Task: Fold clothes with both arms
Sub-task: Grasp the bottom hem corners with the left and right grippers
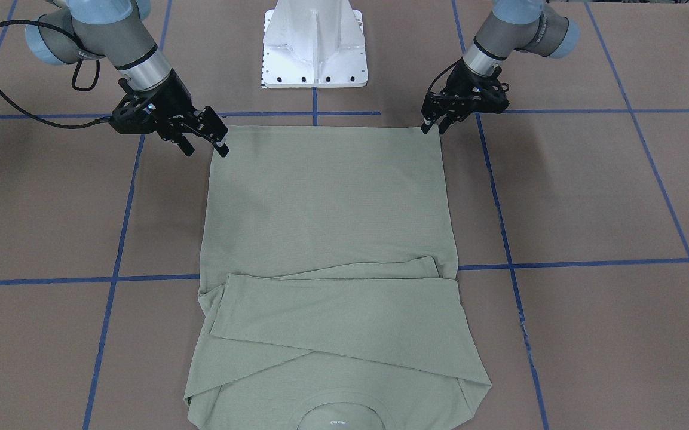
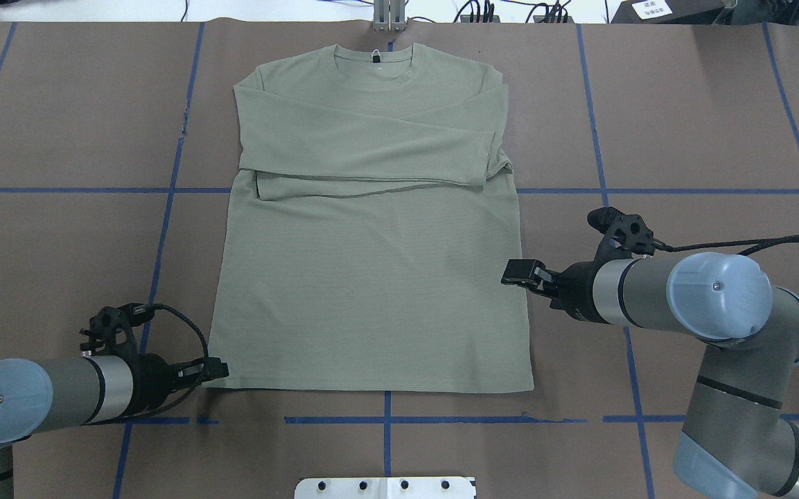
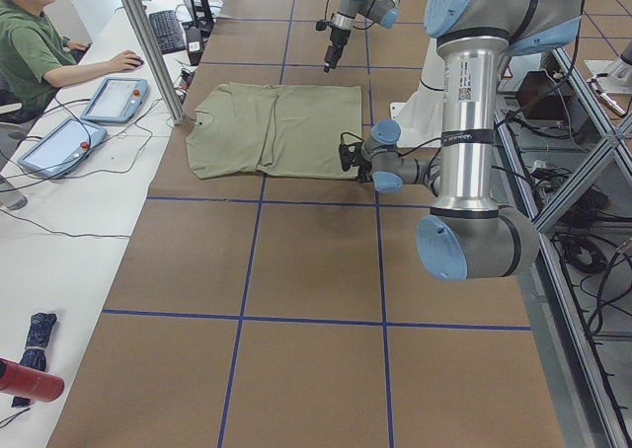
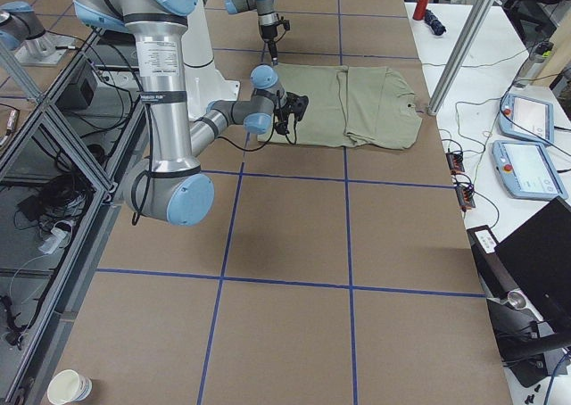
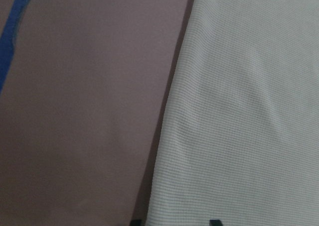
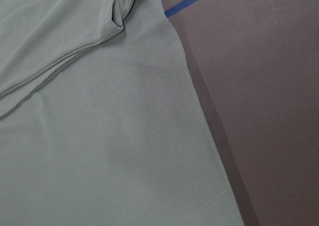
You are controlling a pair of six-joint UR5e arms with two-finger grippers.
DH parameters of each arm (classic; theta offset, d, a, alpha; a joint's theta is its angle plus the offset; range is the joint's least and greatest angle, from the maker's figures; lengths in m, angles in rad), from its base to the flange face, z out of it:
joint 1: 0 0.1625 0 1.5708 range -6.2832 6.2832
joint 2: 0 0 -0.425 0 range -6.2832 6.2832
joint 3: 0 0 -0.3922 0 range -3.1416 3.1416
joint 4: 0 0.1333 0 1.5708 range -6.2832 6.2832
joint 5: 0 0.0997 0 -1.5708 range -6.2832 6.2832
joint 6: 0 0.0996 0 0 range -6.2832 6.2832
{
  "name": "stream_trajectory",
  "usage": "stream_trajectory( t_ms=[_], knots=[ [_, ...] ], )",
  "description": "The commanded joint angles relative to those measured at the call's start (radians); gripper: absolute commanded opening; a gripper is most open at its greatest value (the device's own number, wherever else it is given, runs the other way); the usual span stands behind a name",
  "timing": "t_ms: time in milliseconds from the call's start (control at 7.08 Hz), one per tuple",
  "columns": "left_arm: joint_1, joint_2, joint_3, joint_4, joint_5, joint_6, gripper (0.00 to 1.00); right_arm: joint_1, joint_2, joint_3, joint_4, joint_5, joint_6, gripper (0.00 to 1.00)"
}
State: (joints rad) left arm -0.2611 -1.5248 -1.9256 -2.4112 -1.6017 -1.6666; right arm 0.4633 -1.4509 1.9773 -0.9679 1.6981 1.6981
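The clothes are one pale sage-green long-sleeved shirt (image 1: 326,209) (image 2: 371,291), flat on the brown table. Its neck points away from the robot and both sleeves are folded across the chest. My left gripper (image 1: 433,125) (image 2: 217,372) is low at the hem corner on its side and open. In the left wrist view two fingertips (image 5: 214,221) stand apart over the shirt's edge (image 5: 164,136). My right gripper (image 1: 205,145) (image 2: 515,272) is open with nothing in it. It hangs above the other side edge near the hem. The right wrist view shows only cloth (image 6: 99,136) and table from higher up.
The white base pedestal (image 1: 314,48) (image 2: 385,487) stands just behind the hem. Blue tape lines (image 1: 114,278) grid the brown table. A seated person (image 3: 30,43) and tablets (image 3: 114,98) are at a white desk beyond the neck end. A paper cup (image 4: 71,387) is far off.
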Motion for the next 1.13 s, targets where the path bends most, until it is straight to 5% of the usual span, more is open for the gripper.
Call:
stream_trajectory(
  t_ms=[0, 565, 706, 847, 988],
  knots=[
    [0.002, -0.002, 0.000, 0.000, -0.001, -0.001, 0.46, 0.000, 0.000, 0.000, 0.000, 0.000, 0.000, 1.00],
    [0.006, 0.000, 0.000, 0.000, -0.001, -0.001, 0.46, -0.002, -0.002, -0.005, 0.000, 0.002, 0.000, 1.00],
    [0.008, -0.002, -0.001, 0.000, -0.001, -0.007, 0.31, -0.002, -0.005, -0.003, 0.000, 0.002, 0.000, 1.00],
    [0.013, -0.002, -0.001, 0.001, -0.001, -0.019, 0.00, -0.008, -0.012, -0.005, -0.006, 0.003, 0.011, 1.00],
    [0.017, -0.002, -0.001, 0.003, 0.000, -0.019, 0.00, -0.011, -0.011, 0.003, -0.056, 0.003, 0.056, 0.98]
  ],
)
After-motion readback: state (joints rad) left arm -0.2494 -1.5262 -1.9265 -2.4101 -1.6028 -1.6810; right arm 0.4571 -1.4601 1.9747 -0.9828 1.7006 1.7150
